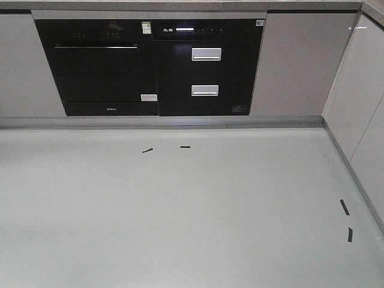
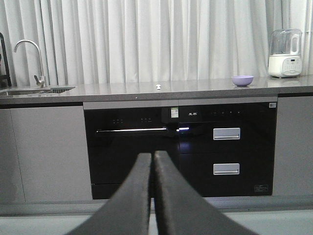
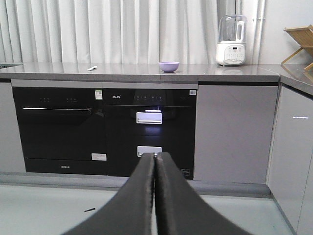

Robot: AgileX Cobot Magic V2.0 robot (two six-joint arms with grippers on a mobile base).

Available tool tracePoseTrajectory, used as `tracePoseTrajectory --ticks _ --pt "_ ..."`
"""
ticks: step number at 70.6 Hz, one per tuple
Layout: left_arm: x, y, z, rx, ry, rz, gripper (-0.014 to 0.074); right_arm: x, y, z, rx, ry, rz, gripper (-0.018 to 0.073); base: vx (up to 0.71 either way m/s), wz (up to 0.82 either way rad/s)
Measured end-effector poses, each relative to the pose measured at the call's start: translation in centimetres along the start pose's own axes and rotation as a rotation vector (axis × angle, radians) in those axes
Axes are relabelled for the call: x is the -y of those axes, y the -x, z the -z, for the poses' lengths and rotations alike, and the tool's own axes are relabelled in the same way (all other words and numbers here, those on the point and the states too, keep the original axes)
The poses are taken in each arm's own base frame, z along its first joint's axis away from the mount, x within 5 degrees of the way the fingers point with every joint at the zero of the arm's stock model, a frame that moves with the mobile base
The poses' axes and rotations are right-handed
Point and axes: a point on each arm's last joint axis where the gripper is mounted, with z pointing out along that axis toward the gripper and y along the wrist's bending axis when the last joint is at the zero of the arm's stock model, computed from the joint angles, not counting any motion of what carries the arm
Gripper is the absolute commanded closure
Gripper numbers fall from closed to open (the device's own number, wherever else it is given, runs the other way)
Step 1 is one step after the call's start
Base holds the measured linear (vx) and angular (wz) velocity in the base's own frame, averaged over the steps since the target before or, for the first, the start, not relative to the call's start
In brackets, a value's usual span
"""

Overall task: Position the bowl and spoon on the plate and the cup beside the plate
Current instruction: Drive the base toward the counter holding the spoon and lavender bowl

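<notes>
Left end effector [image 2: 152, 155]: two dark fingers are pressing flat against each other, gripping nothing, and pointing level at the black oven [image 2: 122, 147] well ahead.

Right end effector [image 3: 156, 155]: fingers are likewise pressing together and facing the drawer unit [image 3: 149, 132].

Bowl [image 2: 242, 80] is sitting upright on the counter [image 2: 112, 91]. It is far ahead, above and to the right of the left end effector. From the right end effector it is sitting above and just right of centre.

Spoon [image 2: 158, 86] is lying on the same counter, almost straight above the left end effector and well left of the bowl. It is too small to tell which way it is facing.

White appliance with a clear jug [image 2: 285, 53] is standing farther right than the bowl.

Floor [image 1: 180, 216] below is carrying short black tape marks [image 1: 147, 150].
</notes>
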Motion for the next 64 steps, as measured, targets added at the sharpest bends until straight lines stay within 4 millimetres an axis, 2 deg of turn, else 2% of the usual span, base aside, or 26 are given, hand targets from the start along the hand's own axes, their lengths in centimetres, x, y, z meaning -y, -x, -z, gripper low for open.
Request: tracePoseTrajectory --ticks 64 --pt "0.00 0.00 0.00 0.000 0.000 0.000 0.0603 0.00 0.00 0.00 0.000 0.000 0.000 0.0570 0.00 0.00"
